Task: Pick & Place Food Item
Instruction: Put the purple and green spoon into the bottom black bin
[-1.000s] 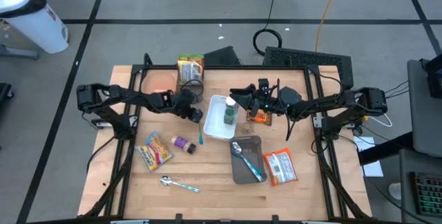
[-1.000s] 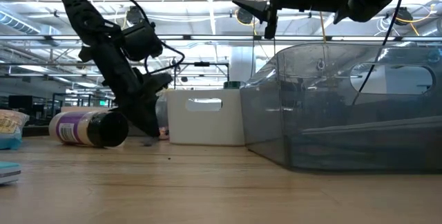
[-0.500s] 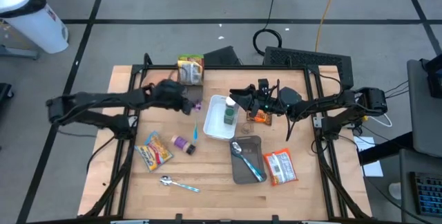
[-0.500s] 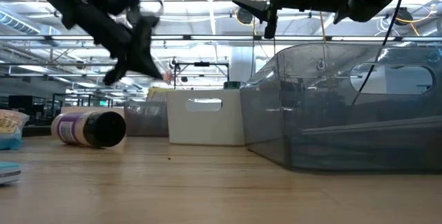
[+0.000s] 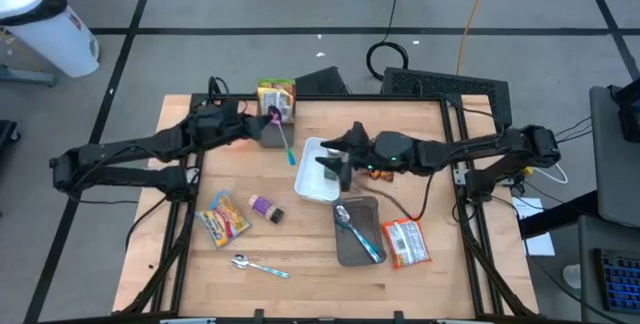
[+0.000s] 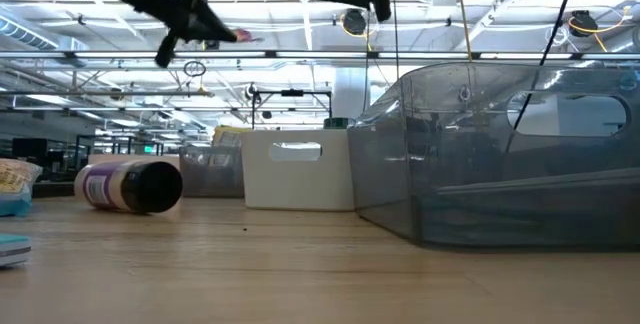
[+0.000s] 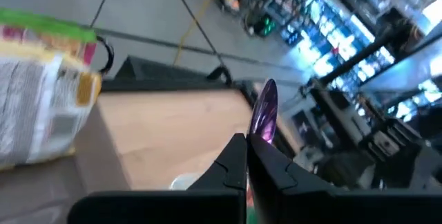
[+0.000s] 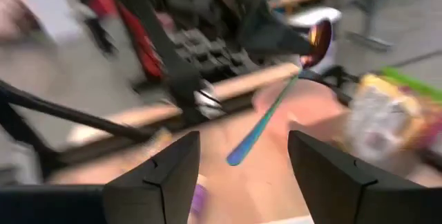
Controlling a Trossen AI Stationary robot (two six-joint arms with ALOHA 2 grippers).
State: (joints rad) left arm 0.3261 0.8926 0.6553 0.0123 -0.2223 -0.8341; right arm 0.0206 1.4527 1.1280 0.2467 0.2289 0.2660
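Note:
My left gripper (image 5: 268,122) (image 7: 246,144) is raised over the table's far left part, shut on a spoon (image 5: 284,142) with a purple bowl and a teal handle. My right gripper (image 5: 335,159) (image 8: 238,182) hovers open over the white tray (image 5: 312,186), nothing between its fingers; it hides what stands in the tray. Food lies around: a green-yellow snack bag (image 5: 277,97) at the far edge, a yellow bag (image 5: 222,217), a purple jar (image 5: 265,207), a red-white bag (image 5: 405,241) and an orange pack (image 5: 376,171). My left gripper pinches the spoon's neck (image 7: 257,135) just below the purple bowl (image 7: 265,110), between its two fingers. The fingers come nearly level from the table's left and lie across the spoon. The spoon is lifted clear, bowl up, its teal handle (image 5: 289,154) slanting down below the fingers.
A grey tray (image 5: 352,244) at the near right holds another spoon (image 5: 358,232). A metal spoon (image 5: 258,264) lies near the front edge. A clear container (image 5: 271,136) sits under my left gripper. Bare wood shows between the trays and the front edge.
My left gripper has risen steeply from the table and drawn back toward the far left, tipping from pointing down to nearly level; the spoon has come up with it, lifted clear. My right gripper has swung left over the white tray and rolled.

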